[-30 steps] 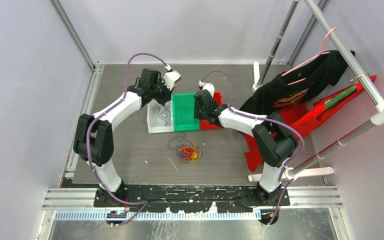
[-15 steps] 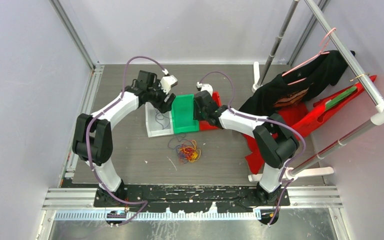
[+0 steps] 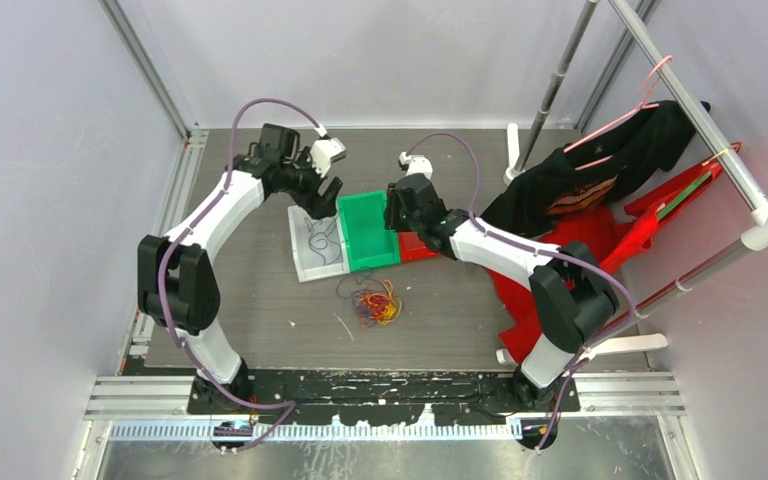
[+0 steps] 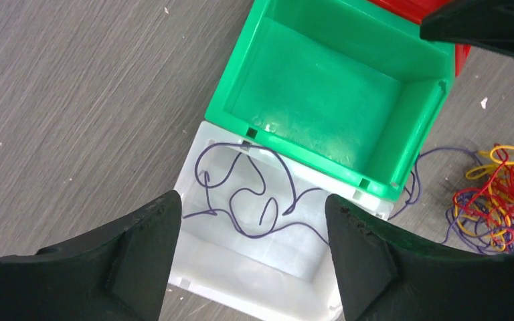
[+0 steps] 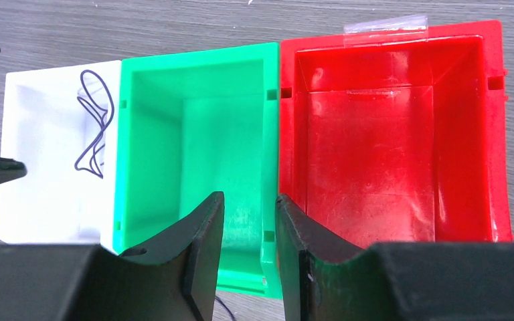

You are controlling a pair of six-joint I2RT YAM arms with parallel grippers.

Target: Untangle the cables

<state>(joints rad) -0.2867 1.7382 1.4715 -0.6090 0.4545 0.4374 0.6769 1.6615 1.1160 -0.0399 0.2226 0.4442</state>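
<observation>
The left gripper (image 4: 253,204), jaws wide apart over the purple cable (image 4: 251,197) in the white bin (image 4: 254,297), should pinch one strand from the tangle (image 3: 374,303) at 6 o'clock of the green bin (image 3: 365,240); the right gripper (image 5: 249,199) does not grip that bin's wall.

Three bins stand in a row: one white bin (image 3: 317,245) at the left, one green bin (image 3: 368,232), one red bin (image 3: 418,247). One purple cable (image 4: 247,200) lies in the white bin. One tangle (image 3: 375,303) of cables lies nearer. Two grippers: left gripper (image 4: 251,221), right gripper (image 5: 247,200). One dark garment (image 3: 600,170) hangs far right.
</observation>
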